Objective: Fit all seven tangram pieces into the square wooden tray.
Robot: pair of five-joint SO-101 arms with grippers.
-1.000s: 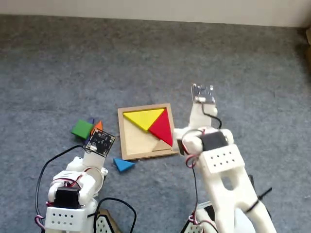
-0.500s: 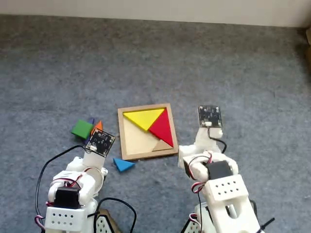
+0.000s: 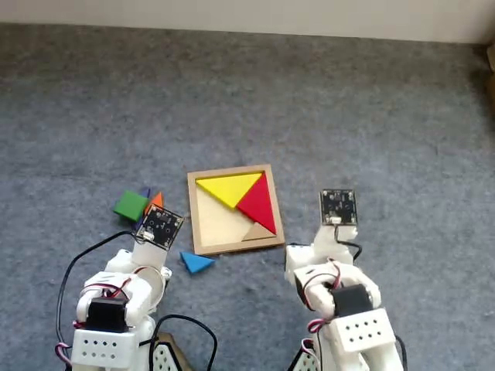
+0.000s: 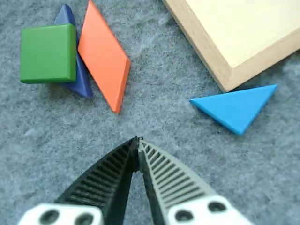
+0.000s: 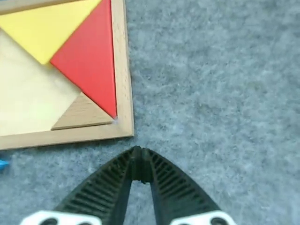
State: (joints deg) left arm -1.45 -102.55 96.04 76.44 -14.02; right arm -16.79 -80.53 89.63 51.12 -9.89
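Note:
The square wooden tray [image 3: 196, 219] lies mid-table and holds a yellow triangle [image 3: 224, 188], a red triangle [image 3: 261, 202] and a small tan triangle [image 3: 257, 231]. Left of the tray lie a green square [image 3: 131, 205], a dark blue piece [image 3: 145, 193] partly under it, and an orange parallelogram [image 3: 155, 202]. A light blue triangle [image 3: 196, 262] rests by the tray's near left corner. My left gripper [image 4: 137, 142] is shut and empty, on the carpet between the orange parallelogram [image 4: 103, 56] and the blue triangle [image 4: 236, 108]. My right gripper [image 5: 137, 154] is shut and empty, just off the tray's near right corner [image 5: 125, 131].
Grey carpet [image 3: 371, 116] covers the table, open on the far side and to the right. The two arm bases [image 3: 108, 325] stand at the near edge, with black cables looping beside them.
The right arm has pulled back from beside the tray's right side toward its base at the near edge. The left arm and all pieces stay put.

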